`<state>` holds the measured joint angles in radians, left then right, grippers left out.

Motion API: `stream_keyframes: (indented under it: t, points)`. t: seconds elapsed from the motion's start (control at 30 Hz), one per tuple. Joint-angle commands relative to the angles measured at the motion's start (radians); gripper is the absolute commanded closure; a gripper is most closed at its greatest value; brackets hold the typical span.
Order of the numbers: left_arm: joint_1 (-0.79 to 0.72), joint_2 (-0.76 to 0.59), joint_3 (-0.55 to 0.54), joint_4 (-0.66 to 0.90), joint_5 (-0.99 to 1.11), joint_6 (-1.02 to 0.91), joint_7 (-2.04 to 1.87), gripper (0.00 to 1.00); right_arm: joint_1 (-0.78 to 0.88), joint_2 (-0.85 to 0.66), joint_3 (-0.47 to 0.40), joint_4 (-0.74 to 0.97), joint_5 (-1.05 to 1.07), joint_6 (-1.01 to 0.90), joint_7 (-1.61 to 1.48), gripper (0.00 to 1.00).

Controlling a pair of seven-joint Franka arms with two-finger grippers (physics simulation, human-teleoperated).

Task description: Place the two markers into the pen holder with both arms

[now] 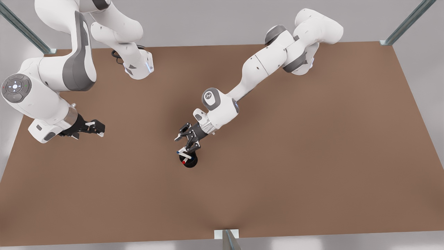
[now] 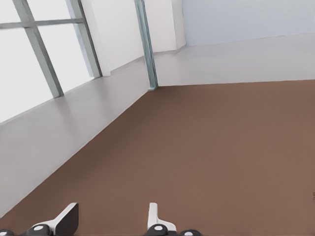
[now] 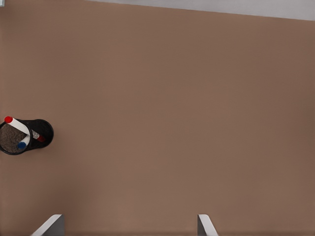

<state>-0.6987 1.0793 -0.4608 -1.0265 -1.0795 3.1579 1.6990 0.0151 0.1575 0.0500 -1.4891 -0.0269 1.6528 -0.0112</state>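
On the front view's left, the left hand [image 1: 100, 128] hangs over the brown bench [image 1: 312, 156], out near the bench's left edge. This arm waits here, well apart from the cup. In the left wrist view the left hand [image 2: 110, 220] has its two fingers [image 2: 66, 220] spread apart. There is nothing between them, just bare bench below.

Nearer the middle of the bench, the right hand [image 1: 187, 141] reaches down from the long white arm on the front view's right. It hangs just above the cup [image 1: 193, 162], on the cup's far side. In the right wrist view the right hand [image 3: 128, 225] has its fingers [image 3: 51, 225] spread wide, and it holds nothing.

The cup [image 3: 46, 129] is small, black and round. It stands upright on the bench, about in the middle from left to right. Both markers are inside it. The red marker [image 3: 18, 126] leans across the cup, and its red end sticks out over the rim. The blue marker [image 3: 23, 143] sits beside it with its blue end up. The two markers lie close together, and I cannot tell if they touch.
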Motion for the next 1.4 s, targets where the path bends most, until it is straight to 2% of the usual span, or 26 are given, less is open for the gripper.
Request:
stream_keyframes:
  t: [0.0,0.03,0.07,0.1,0.13,0.17,0.23,0.27,0.3,0.37,0.4,0.43,0.47,0.57,0.73,1.37]
  points:
    - [0.011,-0.015,0.01,-0.001,0.001,-0.031,-0.13,0.0,0.0,-0.001,-0.001,0.001,0.001,-0.001,0.002,0.0]
    - [0.059,-0.036,0.021,-0.024,0.006,-0.114,-0.258,0.0,0.0,-0.001,0.001,0.0,0.001,0.001,0.002,0.0]
    - [0.07,-0.079,0.092,-0.081,0.021,-0.188,-0.399,0.0,0.0,-0.001,0.001,0.001,0.001,0.001,0.004,0.0]
    - [0.073,-0.137,0.297,-0.1,0.137,-0.552,-0.759,0.0,0.0,-0.001,-0.001,0.001,0.01,-0.001,0.002,0.0]
    - [0.088,-0.22,0.418,-0.101,0.321,-0.792,-0.933,0.0,0.0,-0.001,-0.001,0.001,0.022,0.001,0.002,0.0]
    - [0.194,-0.275,0.453,-0.106,0.377,-1.065,-1.031,0.0,-0.001,0.0,-0.001,0.001,0.022,0.001,0.002,0.0]
    - [0.275,-0.415,0.566,-0.104,0.753,-1.474,-1.4,0.0,-0.001,0.0,-0.001,0.003,0.022,0.001,0.002,0.0]
    - [0.255,-0.482,0.58,-0.099,1.068,-1.59,-1.518,0.0,-0.001,0.002,-0.001,0.003,0.022,0.001,0.002,0.0]
    - [0.298,-0.545,0.584,-0.099,1.072,-1.653,-1.604,0.0,0.0,0.002,-0.001,0.003,0.022,-0.001,0.002,0.0]
    - [0.315,-0.659,0.636,-0.099,1.078,-1.714,-1.696,0.0,0.0,0.002,-0.001,0.003,0.024,0.001,0.002,0.0]
    - [0.477,-0.774,0.501,-0.174,1.119,-1.707,-1.71,0.0,0.0,0.002,-0.001,0.003,0.024,0.001,0.002,0.0]
    - [0.567,-0.923,0.393,-0.369,1.211,-1.606,-1.711,0.0,0.0,0.002,-0.001,0.003,0.024,0.001,0.002,0.0]
    - [0.568,-0.964,0.393,-0.42,1.21,-1.595,-1.714,0.0,0.0,0.002,-0.001,0.003,0.024,0.001,0.002,0.0]
    - [0.578,-0.905,0.393,-0.374,1.213,-1.59,-1.714,0.0,-0.001,0.002,-0.001,0.003,0.024,-0.001,0.002,0.0]
    - [0.571,-0.904,0.39,-0.374,1.208,-1.583,-1.826,0.0,-0.003,0.002,-0.001,0.004,0.027,0.001,0.002,0.0]
    - [0.59,-0.9,0.389,-0.377,1.168,-1.627,-1.823,0.0,-0.017,0.002,-0.007,0.012,0.025,-0.002,-0.009,0.0]
